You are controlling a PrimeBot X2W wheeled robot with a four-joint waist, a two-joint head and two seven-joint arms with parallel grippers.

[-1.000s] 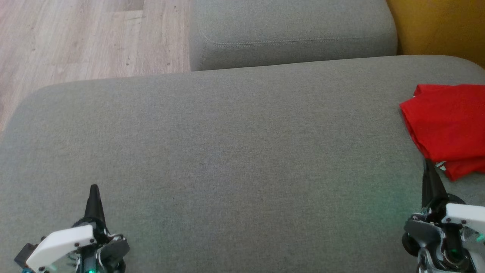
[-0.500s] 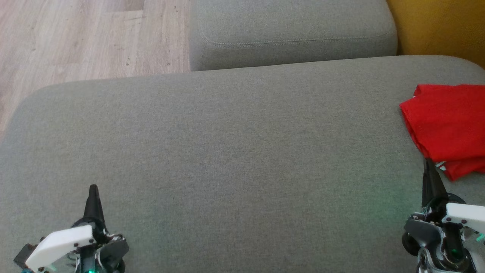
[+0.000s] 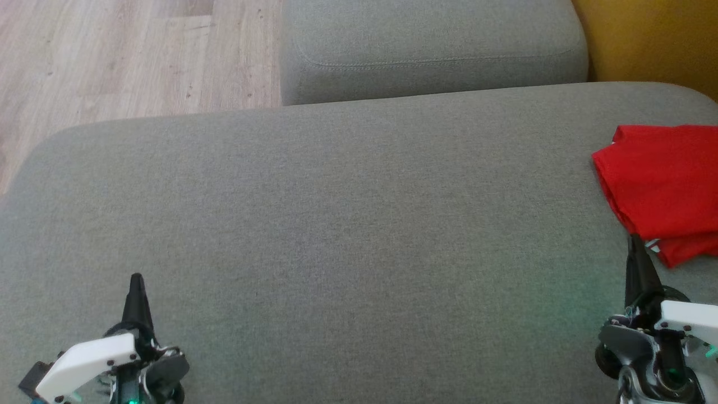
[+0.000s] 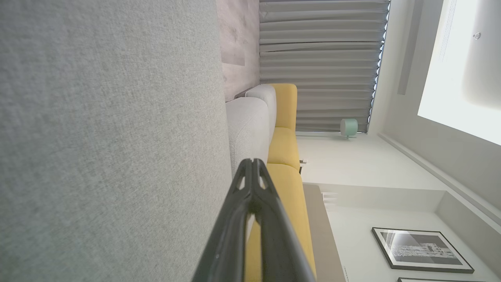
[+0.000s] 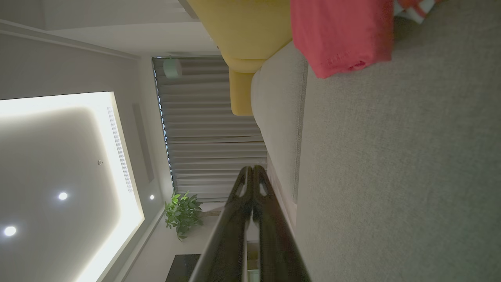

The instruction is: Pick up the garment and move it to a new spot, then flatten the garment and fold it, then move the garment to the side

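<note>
Listing one folded red fabric garment [image 3: 664, 185] on grey upholstered sofa seat [image 3: 336, 224]; two hands, left hand [image 3: 136, 279], right hand [image 3: 634, 240], both clenched, empty; pale wood floor [image 3: 112, 56] beyond.

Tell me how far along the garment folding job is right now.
Done, by the look of it: the red garment lies as a compact folded stack at the right edge of the grey cushion. In hand: nothing. The left gripper and right gripper are both shut and empty, low at the front. Left: nothing obvious, unless the fold needs tidying.
</note>
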